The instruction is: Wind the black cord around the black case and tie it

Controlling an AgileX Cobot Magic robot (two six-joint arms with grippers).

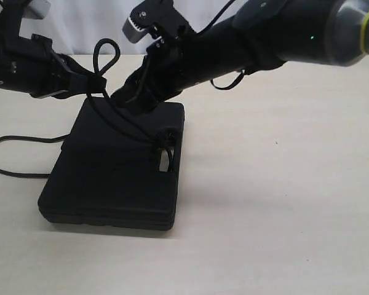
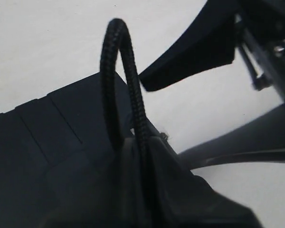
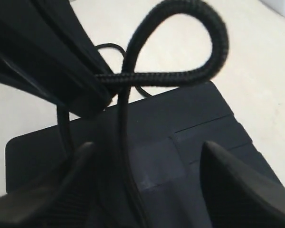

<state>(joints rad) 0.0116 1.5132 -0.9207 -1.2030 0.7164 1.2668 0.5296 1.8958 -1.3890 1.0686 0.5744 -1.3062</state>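
The black case (image 1: 111, 178) lies flat on the table. The black cord (image 1: 104, 49) stands in a loop above the case's far edge, and a strand runs down to the handle cut-out (image 1: 164, 158). My left gripper (image 1: 91, 85) is shut on the cord at the base of the loop (image 2: 116, 52); its jaws (image 2: 145, 147) pinch the braid. My right gripper (image 1: 126, 98) reaches across over the case's far edge. Its jaws (image 3: 147, 152) stand open, with a cord strand (image 3: 126, 166) between the fingers (image 3: 218, 164) above the case (image 3: 199, 118).
A slack length of cord (image 1: 12, 157) curls on the table left of the case. The right arm (image 1: 264, 37) crosses above the table from the right. Bare tabletop (image 1: 283, 184) lies right of and in front of the case.
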